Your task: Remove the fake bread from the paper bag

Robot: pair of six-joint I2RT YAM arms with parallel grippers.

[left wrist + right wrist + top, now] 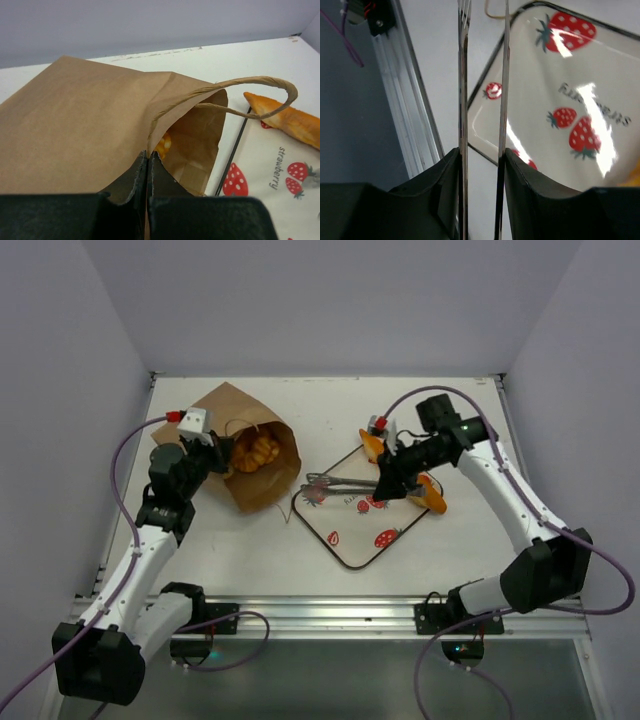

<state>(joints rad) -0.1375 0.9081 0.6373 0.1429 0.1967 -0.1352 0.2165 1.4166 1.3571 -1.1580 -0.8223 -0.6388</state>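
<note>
1. Pinching the upper rim of the paper bag in the left gripper, jaws pressed flat together on the paper. Lifting that lip so the mouth gapes toward the tray, with the bag on its side just left of the tray.
2. Showing 1 braided loaf inside the mouth, left of the tray and not yet out.
3. Clamping the 2 arms of the tongs in the right gripper, arms parted and tips seemingly empty. Pointing them across the tray's middle toward the bag, probably for reach into the narrow opening.
4. Counting 1 piece already on the tray: a baguette along the tray's right edge, one end at the tray's far corner.
</note>
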